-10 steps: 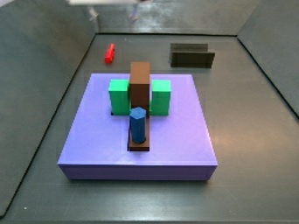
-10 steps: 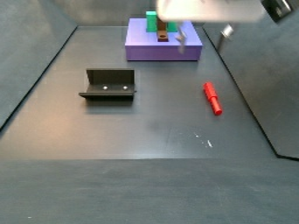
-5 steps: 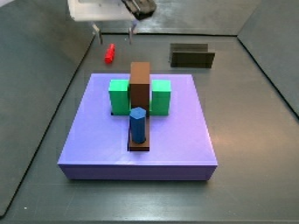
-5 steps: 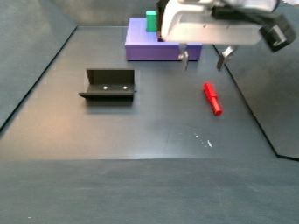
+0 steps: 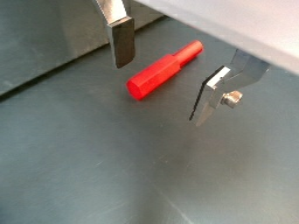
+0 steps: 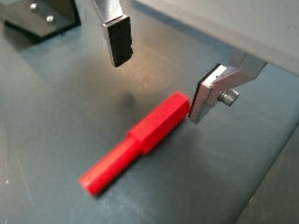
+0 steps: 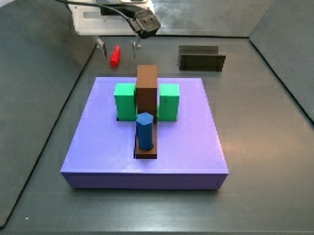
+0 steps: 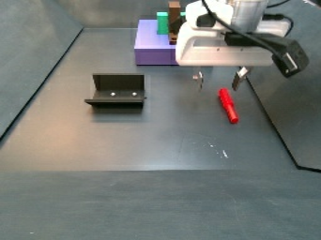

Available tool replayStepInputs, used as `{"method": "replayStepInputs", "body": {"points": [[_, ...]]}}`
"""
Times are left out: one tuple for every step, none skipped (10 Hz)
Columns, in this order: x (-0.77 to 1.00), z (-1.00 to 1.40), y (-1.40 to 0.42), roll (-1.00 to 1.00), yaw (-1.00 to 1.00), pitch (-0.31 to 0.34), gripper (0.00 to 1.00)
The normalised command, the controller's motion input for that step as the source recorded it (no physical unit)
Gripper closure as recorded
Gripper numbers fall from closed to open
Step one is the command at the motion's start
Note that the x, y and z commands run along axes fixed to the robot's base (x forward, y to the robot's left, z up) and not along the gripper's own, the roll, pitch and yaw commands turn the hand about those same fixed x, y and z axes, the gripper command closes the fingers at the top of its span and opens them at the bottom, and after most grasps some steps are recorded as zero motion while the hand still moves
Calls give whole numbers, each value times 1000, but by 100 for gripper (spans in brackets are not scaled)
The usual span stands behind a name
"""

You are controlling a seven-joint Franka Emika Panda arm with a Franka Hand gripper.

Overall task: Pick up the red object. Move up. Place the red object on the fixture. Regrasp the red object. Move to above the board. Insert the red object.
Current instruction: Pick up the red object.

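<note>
Gripper (image 8: 220, 82) above red object (image 8: 228, 104), fixture (image 8: 116, 91) apart.

Gripper (image 8: 220, 79) above the floor, fingers apart, just over one end of the peg (image 8: 228, 104); in both wrist views peg (image 5: 163, 70) (image 6: 135, 143) lying flat between the two fingers, touching neither. Fixture (image 8: 116, 91) well apart from the peg, across the floor. Board (image 7: 147, 134) near the front in a side view, fixture (image 7: 201, 59) and peg (image 7: 114, 55) behind it.
</note>
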Motion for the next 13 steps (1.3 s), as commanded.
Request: {"method": "replayStepInputs", "body": {"points": [[0,-129,177,0,-71,0,0],[0,-26,0,0,-37,0,0],[0,-11,0,0,-43,0,0],[0,-29,-46,0,-23,-10,0],[0,-120,-60,0,-57,-57,0],[-66,-266,-40,-61,-31,-179,0],[-46,-200,0,-60,-34,-154,0],[-26,-117,0,0,-14,-89,0],[-20,-66,0,0,0,-46,0],[-6,-49,0,0,0,-34,0],[-26,-146,0,0,-3,-74,0],[-37,-209,0,0,-11,-87,0],[-11,-134,0,0,0,-54,0]]}}
